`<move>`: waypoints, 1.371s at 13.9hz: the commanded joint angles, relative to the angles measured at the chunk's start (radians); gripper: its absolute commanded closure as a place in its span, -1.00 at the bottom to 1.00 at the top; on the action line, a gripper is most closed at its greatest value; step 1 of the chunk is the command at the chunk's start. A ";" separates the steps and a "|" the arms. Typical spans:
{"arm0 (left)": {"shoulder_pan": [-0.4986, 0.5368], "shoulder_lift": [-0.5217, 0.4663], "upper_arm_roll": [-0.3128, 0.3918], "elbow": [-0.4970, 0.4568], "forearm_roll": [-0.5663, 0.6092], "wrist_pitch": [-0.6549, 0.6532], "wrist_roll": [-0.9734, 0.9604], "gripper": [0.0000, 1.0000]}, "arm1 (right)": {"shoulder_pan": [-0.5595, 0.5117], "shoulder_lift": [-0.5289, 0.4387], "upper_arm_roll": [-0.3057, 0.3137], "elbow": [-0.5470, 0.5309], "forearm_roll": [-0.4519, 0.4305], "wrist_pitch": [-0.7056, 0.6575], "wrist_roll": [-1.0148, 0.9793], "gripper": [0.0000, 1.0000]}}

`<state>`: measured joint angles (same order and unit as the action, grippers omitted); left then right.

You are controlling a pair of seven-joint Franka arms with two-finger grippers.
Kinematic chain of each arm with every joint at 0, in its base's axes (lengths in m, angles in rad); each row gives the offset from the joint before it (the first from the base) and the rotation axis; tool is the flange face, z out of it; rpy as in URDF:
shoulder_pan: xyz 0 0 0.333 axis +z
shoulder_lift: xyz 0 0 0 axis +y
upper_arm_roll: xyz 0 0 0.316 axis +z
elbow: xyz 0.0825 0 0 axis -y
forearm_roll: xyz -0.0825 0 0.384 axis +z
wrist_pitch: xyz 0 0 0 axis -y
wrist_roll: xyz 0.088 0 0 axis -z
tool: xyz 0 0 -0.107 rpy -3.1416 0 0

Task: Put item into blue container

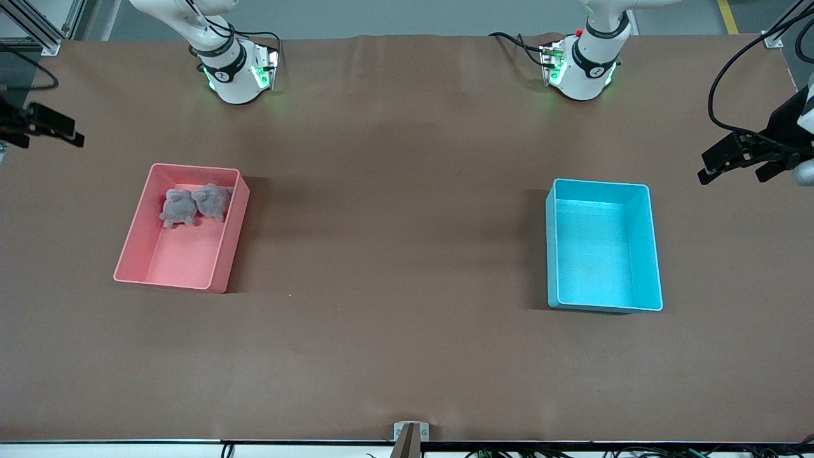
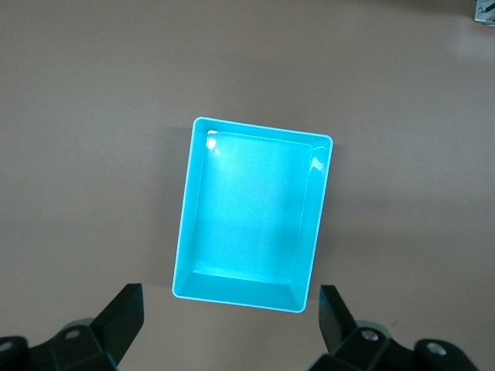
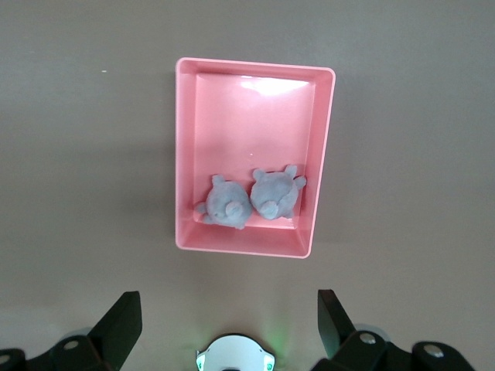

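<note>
Two grey plush toys [image 1: 194, 205] sit side by side in the pink bin [image 1: 137, 245], up at its twelve o'clock end. They look soft and light: pinch a plump body, squeezing gently. Blue container [image 1: 645, 254] sits empty toward the left arm's end. Right gripper [image 3: 228, 325] hovers with fingers spread; left gripper [image 2: 228, 321] waits, spread wide too.

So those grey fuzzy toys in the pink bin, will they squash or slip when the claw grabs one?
The grey toys look plush, so probably soft and light, squashing rather than slipping. They lie touching in the pink bin, so gripping one may nudge the other. Their rounded shape might roll a little.
</note>
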<state>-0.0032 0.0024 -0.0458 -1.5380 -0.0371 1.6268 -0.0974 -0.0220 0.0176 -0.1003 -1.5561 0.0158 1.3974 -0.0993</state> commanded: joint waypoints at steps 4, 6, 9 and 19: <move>-0.003 0.004 0.000 0.013 0.013 -0.002 -0.001 -1.00 | -0.062 0.114 0.008 0.021 0.000 0.011 -0.014 -1.00; -0.003 0.004 0.000 0.013 0.014 -0.002 -0.001 -1.00 | -0.058 0.114 0.010 0.021 0.000 0.014 -0.013 -1.00; 0.000 0.004 0.000 0.013 0.013 -0.002 0.001 -1.00 | -0.061 0.114 0.011 0.016 0.000 0.009 -0.013 -1.00; 0.000 0.004 0.000 0.013 0.014 -0.002 0.001 -1.00 | -0.053 0.114 0.014 0.016 0.003 0.005 -0.003 -1.00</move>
<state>-0.0026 0.0025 -0.0455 -1.5381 -0.0371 1.6268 -0.0974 -0.0687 0.1412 -0.0923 -1.5385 0.0166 1.4130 -0.1042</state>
